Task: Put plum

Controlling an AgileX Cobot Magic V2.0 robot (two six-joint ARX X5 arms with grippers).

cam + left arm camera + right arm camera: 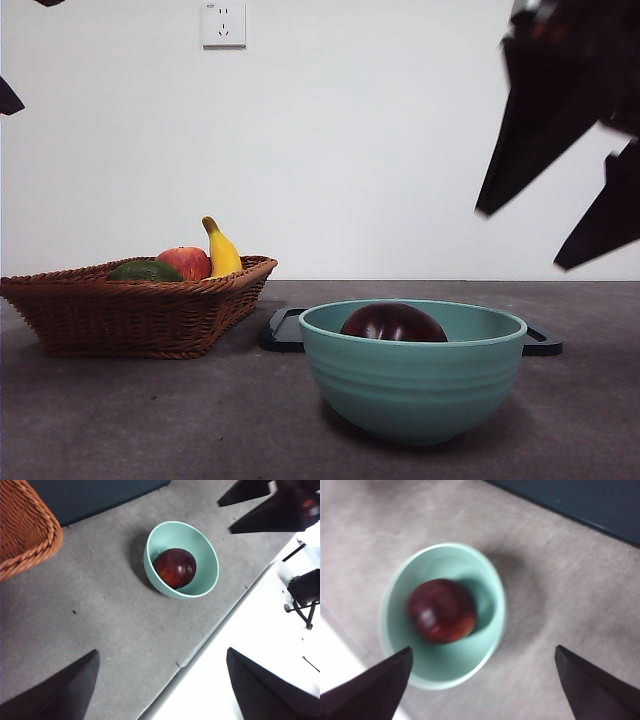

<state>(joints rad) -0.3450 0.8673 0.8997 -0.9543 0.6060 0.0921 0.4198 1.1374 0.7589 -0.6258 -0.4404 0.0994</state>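
Observation:
The plum, dark maroon and glossy, lies inside a teal bowl near the table's front. The left wrist view shows the plum resting against the bowl's wall. In the right wrist view the plum sits in the bowl below my right gripper, which is open and holds nothing. That gripper hangs high, above and to the right of the bowl, and also shows in the left wrist view. My left gripper is open, empty and far above the table.
A wicker basket at the left holds a red-yellow apple, a banana and a dark green fruit. A dark flat board lies behind the bowl. The table's edge runs close to the bowl.

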